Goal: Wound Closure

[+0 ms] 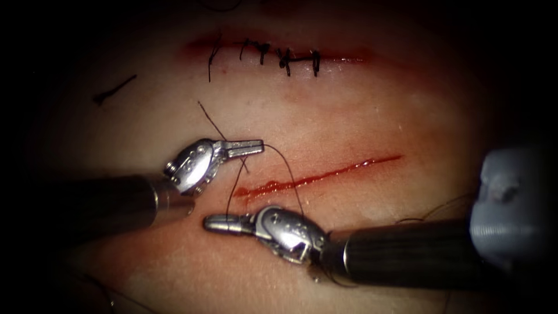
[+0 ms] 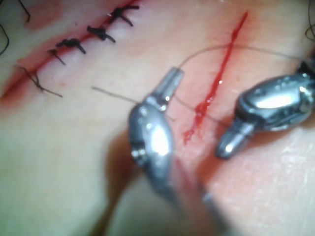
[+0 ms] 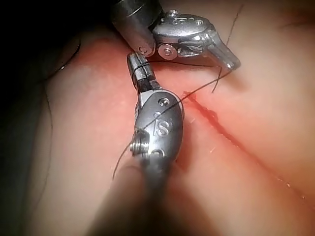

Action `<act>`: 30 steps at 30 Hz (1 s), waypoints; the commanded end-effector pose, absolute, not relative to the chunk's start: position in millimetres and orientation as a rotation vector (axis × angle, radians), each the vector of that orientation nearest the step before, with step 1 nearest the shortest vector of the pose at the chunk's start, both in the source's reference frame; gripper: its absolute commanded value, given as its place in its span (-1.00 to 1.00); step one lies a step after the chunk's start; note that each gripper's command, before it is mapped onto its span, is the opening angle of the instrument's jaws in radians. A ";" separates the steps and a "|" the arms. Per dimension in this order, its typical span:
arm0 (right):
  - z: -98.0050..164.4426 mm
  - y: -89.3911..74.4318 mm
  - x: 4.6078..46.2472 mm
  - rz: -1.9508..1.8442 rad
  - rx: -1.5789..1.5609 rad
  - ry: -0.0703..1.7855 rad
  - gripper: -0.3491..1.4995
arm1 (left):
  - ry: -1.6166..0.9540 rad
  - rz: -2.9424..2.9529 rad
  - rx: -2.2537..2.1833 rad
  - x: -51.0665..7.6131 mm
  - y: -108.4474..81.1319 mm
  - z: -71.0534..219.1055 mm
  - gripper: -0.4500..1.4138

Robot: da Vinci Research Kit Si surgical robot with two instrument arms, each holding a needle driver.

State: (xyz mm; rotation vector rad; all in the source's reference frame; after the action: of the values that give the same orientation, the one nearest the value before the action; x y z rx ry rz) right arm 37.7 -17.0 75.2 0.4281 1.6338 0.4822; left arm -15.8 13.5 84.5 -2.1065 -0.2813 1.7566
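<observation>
Two tools, two cuts in the tissue [image 1: 360, 125]. Upper cut [image 1: 273, 52] is stitched, five dark stitches counted. Lower cut [image 1: 317, 174] is open, with red fluid [image 1: 261, 187] along it. Left tool [image 1: 250, 146] sits just above the open cut's left end, jaws clenched on the thread [image 1: 288, 168], which arcs from there over the cut to the right tool [image 1: 224, 223] just below. Right tool's jaws are closed; grip on thread cannot be told. One loose thread piece [image 1: 113, 90] lies far left. Needle not located.

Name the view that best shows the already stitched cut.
Endoscope view: the stitched cut lies unobstructed, all its dark stitches visible in a row. The left wrist view shows it at an angle, near the frame's edge.
</observation>
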 end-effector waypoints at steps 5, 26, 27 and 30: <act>75.0 -17.8 38.7 0.555 0.425 1.684 -0.95 | -0.282 1.753 -2.111 -15.9 12.8 85.2 -1.00; 71.4 -14.9 37.7 0.793 0.301 1.696 -0.80 | -0.272 1.749 -2.105 -14.2 11.8 84.9 -1.00; 71.4 -14.9 37.7 0.799 0.292 1.691 -0.75 | -0.269 1.746 -2.105 -14.1 11.7 84.9 -1.00; 71.4 -15.0 37.7 0.827 0.259 1.678 -0.62 | -0.268 1.747 -2.103 -14.0 11.7 84.9 -1.00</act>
State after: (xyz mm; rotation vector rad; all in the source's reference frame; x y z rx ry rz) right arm 37.2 -14.2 70.8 0.2397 1.6726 0.8414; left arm -13.3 12.0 84.2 -2.1023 -0.2654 1.7485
